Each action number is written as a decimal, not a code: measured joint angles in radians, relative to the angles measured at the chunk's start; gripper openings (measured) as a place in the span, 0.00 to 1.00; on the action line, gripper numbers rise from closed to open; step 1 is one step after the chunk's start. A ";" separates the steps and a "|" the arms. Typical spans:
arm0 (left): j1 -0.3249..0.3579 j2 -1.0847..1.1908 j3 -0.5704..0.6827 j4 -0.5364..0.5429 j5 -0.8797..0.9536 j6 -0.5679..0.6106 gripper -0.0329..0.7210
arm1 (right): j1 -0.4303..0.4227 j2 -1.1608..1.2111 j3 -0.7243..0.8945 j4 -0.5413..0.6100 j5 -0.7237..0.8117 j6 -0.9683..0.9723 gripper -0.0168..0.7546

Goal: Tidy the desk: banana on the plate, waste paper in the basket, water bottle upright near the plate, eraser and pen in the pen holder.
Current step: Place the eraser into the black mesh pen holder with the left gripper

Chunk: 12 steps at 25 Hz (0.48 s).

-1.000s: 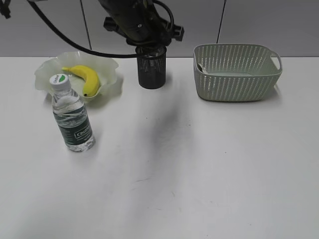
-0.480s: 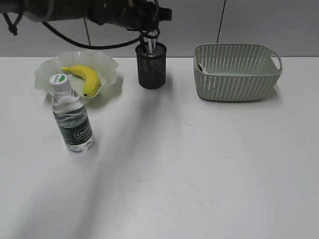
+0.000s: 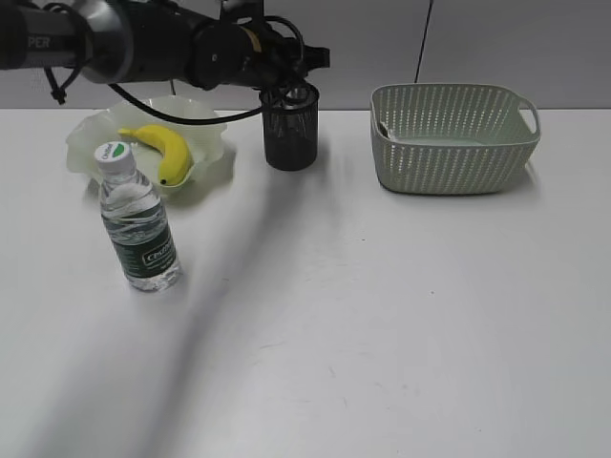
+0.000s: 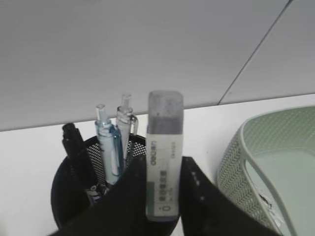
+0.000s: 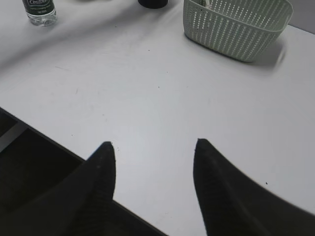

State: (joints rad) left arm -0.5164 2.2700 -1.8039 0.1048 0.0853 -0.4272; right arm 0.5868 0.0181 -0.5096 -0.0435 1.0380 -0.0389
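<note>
My left gripper (image 4: 164, 162) is shut on the upright white eraser (image 4: 165, 118) and holds it over the rim of the black mesh pen holder (image 4: 66, 191). The holder contains two clear pens (image 4: 109, 147) and a black marker (image 4: 78, 150). In the exterior view the gripper (image 3: 294, 78) is at the top of the pen holder (image 3: 290, 134). The banana (image 3: 164, 148) lies on the wavy green plate (image 3: 88, 134). The water bottle (image 3: 138, 224) stands upright in front of the plate. My right gripper (image 5: 153, 147) is open and empty above the desk (image 5: 162, 93).
The sage-green basket (image 3: 449, 153) stands at the back right, with a pale scrap (image 3: 385, 127) in its left corner. It also shows in the left wrist view (image 4: 275, 162) and the right wrist view (image 5: 236, 24). A dark drop runs along the desk's near-left edge (image 5: 29, 162).
My left arm has swung from directly over the pen holder to reach in from the left. The pens in the holder have come into view. The other things have not moved.
</note>
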 joint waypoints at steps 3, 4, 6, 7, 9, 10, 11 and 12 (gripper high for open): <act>0.000 0.002 0.000 0.000 -0.004 0.000 0.36 | 0.000 0.000 0.000 0.000 0.000 0.000 0.56; 0.000 0.002 0.000 0.000 -0.007 0.000 0.44 | 0.000 0.000 0.000 0.000 0.000 0.000 0.56; 0.000 0.002 0.000 0.000 -0.008 0.000 0.57 | 0.000 0.000 0.000 0.000 0.000 0.000 0.56; 0.000 0.002 0.000 0.000 -0.007 0.000 0.61 | 0.000 0.000 0.000 0.000 0.000 0.000 0.56; 0.000 -0.001 0.000 0.000 0.000 0.000 0.64 | 0.000 0.000 0.000 0.000 0.000 0.000 0.56; 0.000 -0.007 0.000 0.001 0.008 0.000 0.65 | 0.000 0.000 0.000 0.000 0.000 0.000 0.56; 0.000 -0.018 0.000 0.002 0.021 0.000 0.66 | 0.000 0.000 0.000 0.000 0.000 0.000 0.56; 0.000 -0.030 0.000 0.002 0.037 0.000 0.66 | 0.000 0.000 0.000 0.000 0.000 0.000 0.56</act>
State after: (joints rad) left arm -0.5164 2.2404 -1.8039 0.1065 0.1223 -0.4272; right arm 0.5868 0.0181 -0.5096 -0.0435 1.0380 -0.0389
